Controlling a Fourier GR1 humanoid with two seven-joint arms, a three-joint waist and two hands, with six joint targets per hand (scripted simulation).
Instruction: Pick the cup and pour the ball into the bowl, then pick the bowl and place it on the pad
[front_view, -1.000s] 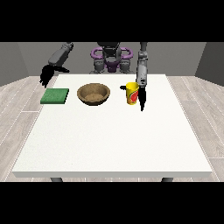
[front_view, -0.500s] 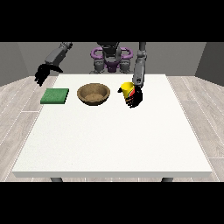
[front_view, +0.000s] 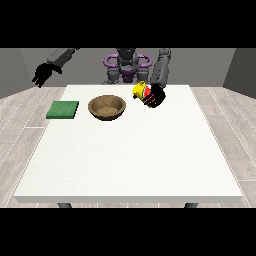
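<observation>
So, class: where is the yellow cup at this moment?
In the front view the yellow cup is off the table, tilted in the hand at the view's right, just right of the wooden bowl near the table's far edge.

Yellow cup (front_view: 140, 90) tilted above the table, right of the brown wooden bowl (front_view: 106, 107); green square pad (front_view: 63, 109) lies flat at far left.
</observation>
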